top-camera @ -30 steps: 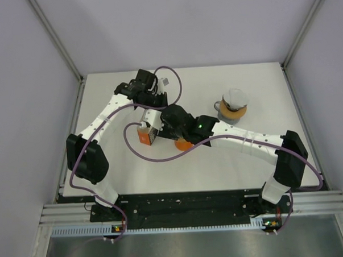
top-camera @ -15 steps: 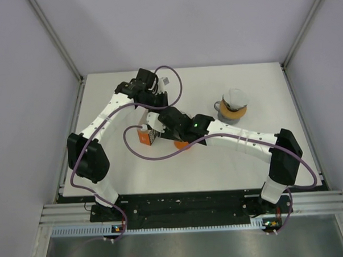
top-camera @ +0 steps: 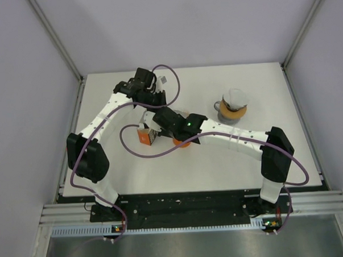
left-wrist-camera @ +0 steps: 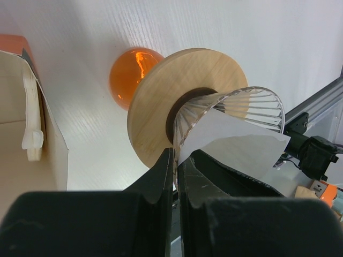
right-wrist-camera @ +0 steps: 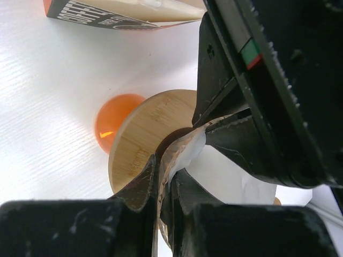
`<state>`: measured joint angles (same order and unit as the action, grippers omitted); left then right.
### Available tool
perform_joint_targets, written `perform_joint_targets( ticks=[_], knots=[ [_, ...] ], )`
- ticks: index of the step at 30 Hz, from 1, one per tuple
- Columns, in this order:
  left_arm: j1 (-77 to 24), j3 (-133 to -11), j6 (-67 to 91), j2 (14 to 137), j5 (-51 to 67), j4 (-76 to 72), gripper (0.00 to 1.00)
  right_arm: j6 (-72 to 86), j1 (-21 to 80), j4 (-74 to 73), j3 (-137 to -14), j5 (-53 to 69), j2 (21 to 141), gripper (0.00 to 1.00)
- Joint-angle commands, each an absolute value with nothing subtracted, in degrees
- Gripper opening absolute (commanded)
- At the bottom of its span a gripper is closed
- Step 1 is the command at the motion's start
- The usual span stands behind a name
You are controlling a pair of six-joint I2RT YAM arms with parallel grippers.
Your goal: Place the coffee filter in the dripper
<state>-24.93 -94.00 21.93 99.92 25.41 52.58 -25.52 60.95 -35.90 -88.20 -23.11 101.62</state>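
Note:
A glass ribbed dripper (left-wrist-camera: 230,104) with a wooden collar (left-wrist-camera: 161,107) stands upright on an orange cup (left-wrist-camera: 131,69). A white paper coffee filter (left-wrist-camera: 236,152) sits inside the cone. My left gripper (left-wrist-camera: 176,160) is shut on the dripper's rim, with the filter's edge in the pinch. My right gripper (right-wrist-camera: 163,171) is shut on the rim and filter (right-wrist-camera: 225,179) from the other side, beside the collar (right-wrist-camera: 142,134). In the top view both grippers (top-camera: 150,101) (top-camera: 162,118) meet mid-table and hide the dripper.
An open orange filter box (top-camera: 144,135) stands just left of the grippers; it also shows in the left wrist view (left-wrist-camera: 27,134). The orange cup (top-camera: 181,143) peeks out under the right arm. A second dripper with a filter on a grey mug (top-camera: 233,106) stands at the back right.
My right arm has shifted left and a little farther back, its gripper closing in against the left gripper. The left arm has barely moved.

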Motion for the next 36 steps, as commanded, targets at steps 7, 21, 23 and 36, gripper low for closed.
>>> perform_joint_targets(
  ticks=[7,21,23,36],
  knots=[
    [-26.02,-95.98,21.88,99.58,29.18,52.12,0.00,-23.56,60.29,-36.04,-88.15,-19.16,101.51,0.14],
    [-26.02,-95.89,21.71,99.67,29.27,52.12,0.00,-23.73,60.21,-36.56,-90.00,-19.60,103.54,0.00],
    [-26.02,-95.89,21.71,99.67,29.35,52.03,0.00,-23.56,59.94,-36.56,-89.83,-18.99,103.10,0.00],
    [-25.93,-95.89,21.62,99.76,29.36,52.03,0.00,-22.41,59.33,-36.91,-90.97,-19.86,102.92,0.00]
  ],
)
